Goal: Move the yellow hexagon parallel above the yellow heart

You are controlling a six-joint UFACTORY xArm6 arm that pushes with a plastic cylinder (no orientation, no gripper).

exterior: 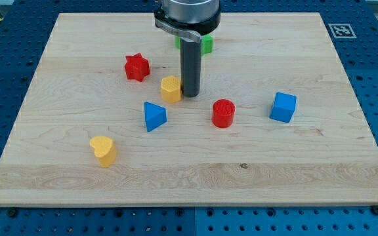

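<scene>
The yellow hexagon (170,88) sits a little left of the board's middle. The yellow heart (102,150) lies at the lower left, well below and to the left of the hexagon. My tip (190,94) rests on the board right beside the hexagon's right side, touching it or nearly so. The dark rod rises from there to the view's top.
A red star (136,67) lies up and left of the hexagon. A blue triangle (153,116) is just below it. A red cylinder (223,113) and a blue cube (283,107) lie to the right. A green block (205,44) is partly hidden behind the rod.
</scene>
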